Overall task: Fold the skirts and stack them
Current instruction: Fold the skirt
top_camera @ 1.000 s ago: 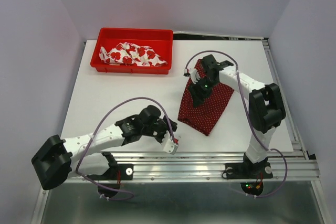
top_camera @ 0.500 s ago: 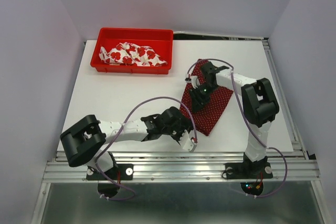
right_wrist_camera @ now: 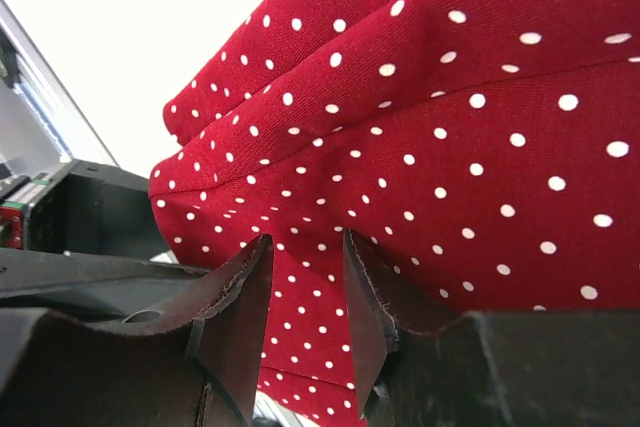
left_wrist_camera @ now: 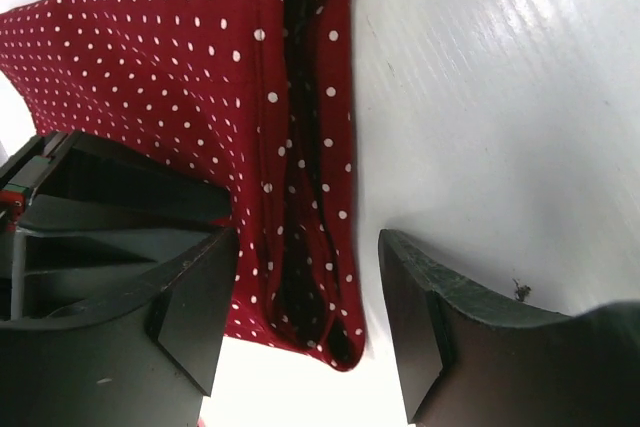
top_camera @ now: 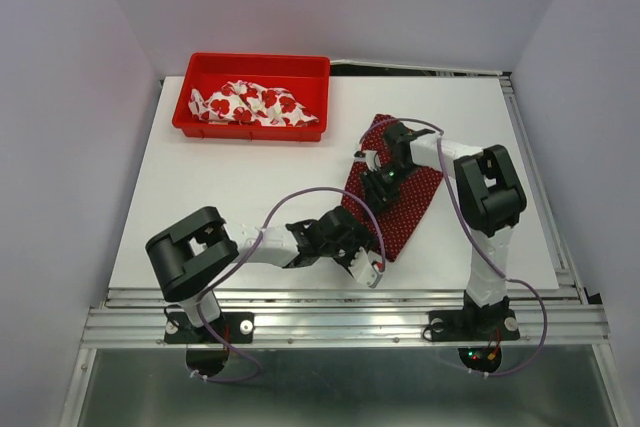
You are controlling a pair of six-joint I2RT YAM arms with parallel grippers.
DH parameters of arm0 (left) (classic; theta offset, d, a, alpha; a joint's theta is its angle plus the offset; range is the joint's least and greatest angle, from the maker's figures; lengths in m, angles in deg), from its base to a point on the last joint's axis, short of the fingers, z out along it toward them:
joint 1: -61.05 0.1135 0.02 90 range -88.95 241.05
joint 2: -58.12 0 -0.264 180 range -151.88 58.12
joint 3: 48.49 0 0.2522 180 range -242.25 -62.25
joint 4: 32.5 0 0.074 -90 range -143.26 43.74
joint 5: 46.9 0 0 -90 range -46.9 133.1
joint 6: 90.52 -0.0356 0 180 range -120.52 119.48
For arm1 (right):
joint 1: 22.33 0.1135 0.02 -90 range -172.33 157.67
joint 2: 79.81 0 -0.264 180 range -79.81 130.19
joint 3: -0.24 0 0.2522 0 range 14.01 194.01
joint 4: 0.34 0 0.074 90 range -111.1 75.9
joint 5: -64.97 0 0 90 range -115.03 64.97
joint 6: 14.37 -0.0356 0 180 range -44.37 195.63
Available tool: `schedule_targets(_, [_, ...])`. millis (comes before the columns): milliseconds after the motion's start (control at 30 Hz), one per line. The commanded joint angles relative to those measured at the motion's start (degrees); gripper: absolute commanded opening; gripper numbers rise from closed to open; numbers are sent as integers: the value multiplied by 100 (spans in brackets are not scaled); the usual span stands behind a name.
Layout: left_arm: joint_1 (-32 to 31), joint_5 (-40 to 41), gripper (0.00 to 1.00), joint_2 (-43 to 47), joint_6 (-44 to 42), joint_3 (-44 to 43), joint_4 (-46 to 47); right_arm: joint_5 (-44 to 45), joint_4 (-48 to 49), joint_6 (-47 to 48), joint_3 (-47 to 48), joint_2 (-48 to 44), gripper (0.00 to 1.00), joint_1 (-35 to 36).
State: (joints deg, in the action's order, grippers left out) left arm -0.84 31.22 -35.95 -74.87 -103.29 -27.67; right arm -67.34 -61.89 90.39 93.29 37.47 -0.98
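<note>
The dark red polka-dot skirt (top_camera: 405,202) lies flat on the white table (top_camera: 220,187), right of centre. My left gripper (top_camera: 366,267) is open at its near left corner. In the left wrist view the skirt's folded corner (left_wrist_camera: 310,247) lies between the two spread fingers (left_wrist_camera: 195,307), against the left one and apart from the right. My right gripper (top_camera: 378,179) is on the skirt's left edge. In the right wrist view its jaws stand narrowly apart with wrinkled skirt cloth (right_wrist_camera: 440,117) lying between them. The white skirt with red flowers (top_camera: 255,104) lies crumpled in the red tray.
The red plastic tray (top_camera: 250,65) stands at the back left of the table. A metal rail (top_camera: 340,312) runs along the near edge, and another along the right edge. Purple cables loop above both arms.
My left arm has shifted slightly right, with its open gripper at the red skirt's near corner. My right gripper has shifted slightly nearer along the skirt's left edge.
</note>
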Motion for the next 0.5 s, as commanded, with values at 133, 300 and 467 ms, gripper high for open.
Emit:
schedule_targets(133, [-25,-34,77,-226,-54,8,602,12,200,44,-159,226,40,19])
schedule_targets(300, [-16,71,78,-446,-1,17,681,-59,156,88,-168,226,40,19])
schedule_targets(467, [28,-218,62,-385,-221,166,155,-190,86,211,-133,313,40,19])
